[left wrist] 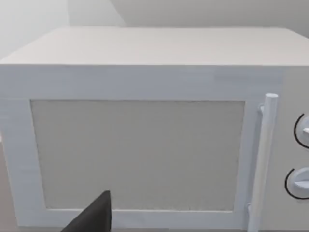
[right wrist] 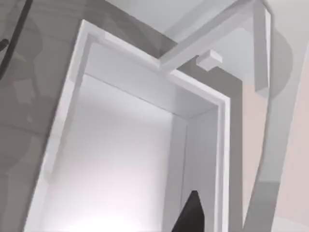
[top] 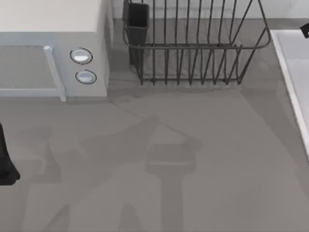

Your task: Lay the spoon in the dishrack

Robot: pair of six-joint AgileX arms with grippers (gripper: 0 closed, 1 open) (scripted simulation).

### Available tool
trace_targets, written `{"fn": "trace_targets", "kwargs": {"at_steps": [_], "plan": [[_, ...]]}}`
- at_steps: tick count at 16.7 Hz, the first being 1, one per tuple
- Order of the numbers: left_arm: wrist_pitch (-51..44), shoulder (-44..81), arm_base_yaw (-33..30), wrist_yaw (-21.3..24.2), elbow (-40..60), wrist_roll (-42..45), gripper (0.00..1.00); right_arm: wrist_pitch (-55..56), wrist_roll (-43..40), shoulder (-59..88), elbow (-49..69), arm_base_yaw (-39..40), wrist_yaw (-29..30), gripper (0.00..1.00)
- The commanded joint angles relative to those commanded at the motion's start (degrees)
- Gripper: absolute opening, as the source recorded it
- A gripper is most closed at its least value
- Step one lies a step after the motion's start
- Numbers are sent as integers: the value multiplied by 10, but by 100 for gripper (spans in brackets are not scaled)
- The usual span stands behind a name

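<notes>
Dishrack [top: 193, 46] stands at the far middle of the grey bench [top: 154, 159], its dark cutlery cup [top: 137, 21] at its left end, just beside the pale microwave [top: 53, 48]. Left pincer [top: 6, 162] sits at the bench's left edge, facing the microwave door [left wrist: 137, 154]. Right pincer [right wrist: 190, 215] hangs over a white sink [right wrist: 116, 159] at the right. Whether either pincer is spread, I cannot tell.

Soft even light, faint arm shadows on table [top: 231, 159]
</notes>
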Motion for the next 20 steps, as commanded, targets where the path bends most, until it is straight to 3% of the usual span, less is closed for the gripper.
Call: {"fn": "trace_targets", "kwargs": {"at_steps": [5, 9, 15, 20], "plan": [[0, 0, 0, 0, 0, 0, 100, 243, 121, -1, 3, 258, 164, 0], [0, 0, 0, 0, 0, 0, 100, 367, 186, -11, 1, 381, 257, 0], [0, 0, 0, 0, 0, 0, 100, 396, 202, -15, -1, 409, 282, 0], [0, 0, 0, 0, 0, 0, 100, 434, 201, 28, -5, 386, 255, 0]]}}
